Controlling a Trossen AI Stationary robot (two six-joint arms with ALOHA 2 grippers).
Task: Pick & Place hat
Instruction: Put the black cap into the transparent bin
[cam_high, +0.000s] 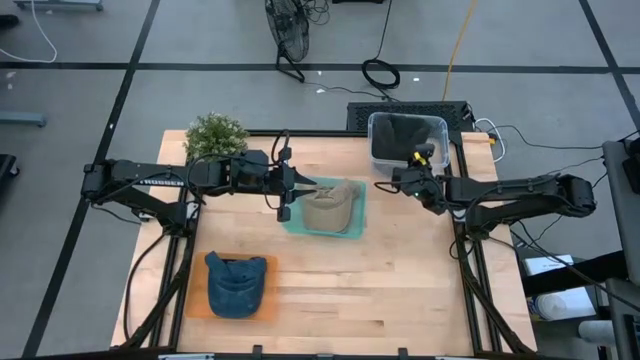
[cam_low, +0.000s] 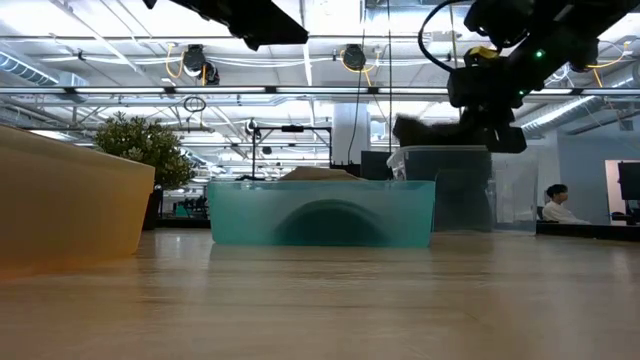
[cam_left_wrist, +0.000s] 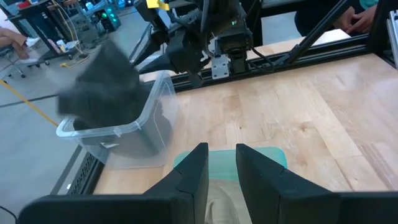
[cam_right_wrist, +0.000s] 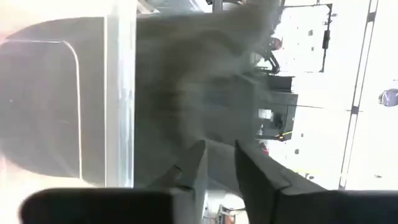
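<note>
A beige cap (cam_high: 330, 205) is lying on a teal tray (cam_high: 352, 228) near the middle of the wooden table (cam_high: 400, 290). The left gripper (cam_high: 288, 190) is hovering just beside the cap's edge, its two dark fingers (cam_left_wrist: 189, 177) standing a narrow gap apart with nothing between them; in the left wrist view the cap and the teal tray are showing just past the fingertips.

At the far right part of the table a clear plastic bin (cam_high: 378, 150) is sitting, and a dark grey hat (cam_left_wrist: 102, 81) is dropping into it, bulging above the rim. The right gripper (cam_high: 412, 180) is hanging at the bin's near edge, next to the hat. In the right wrist view its fingers (cam_right_wrist: 193, 165) are standing slightly apart, with the blurred grey hat (cam_right_wrist: 205, 68) just beyond them; whether they are touching the fabric cannot be told.

A blue denim cap (cam_high: 236, 284) is lying on an orange tray (cam_high: 200, 305) at the near left of the table, well apart from both arms. A potted green plant (cam_high: 214, 135) is standing at the far left corner, behind the left arm. In the low view the teal tray (cam_low: 320, 212) is blocking most of the beige cap, and the orange tray (cam_low: 70, 200) is filling the left side. A person (cam_low: 555, 203) is sitting in the room beyond the table.
</note>
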